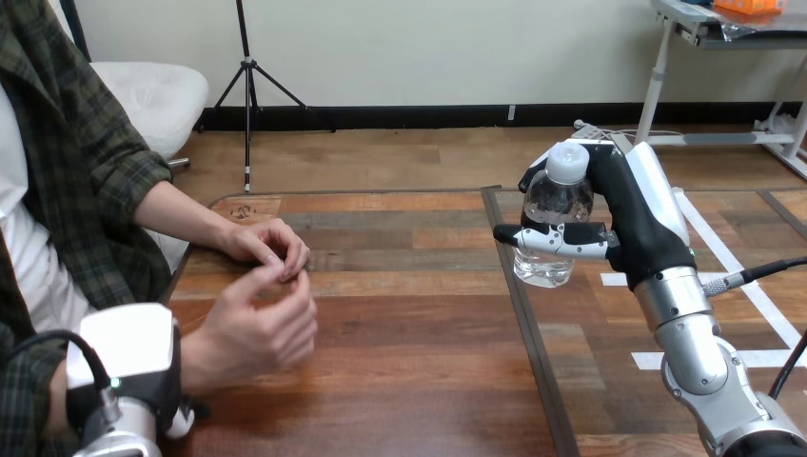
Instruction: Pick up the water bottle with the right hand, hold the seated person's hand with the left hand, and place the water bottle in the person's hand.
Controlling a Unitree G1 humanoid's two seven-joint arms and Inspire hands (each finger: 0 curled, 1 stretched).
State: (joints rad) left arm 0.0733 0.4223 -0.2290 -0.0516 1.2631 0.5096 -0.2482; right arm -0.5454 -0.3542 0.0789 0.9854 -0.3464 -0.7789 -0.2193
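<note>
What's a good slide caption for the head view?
Right hand grips the water bottle; left hand waits by the person's wrist.

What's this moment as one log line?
right robot hand: shut on upright clear plastic water bottle | left robot hand: at person's wrist, grip unclear | person's hands: together over wooden table

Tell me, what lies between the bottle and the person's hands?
Bare wooden table, crossed by one dark seam, as the head view shows.
</note>
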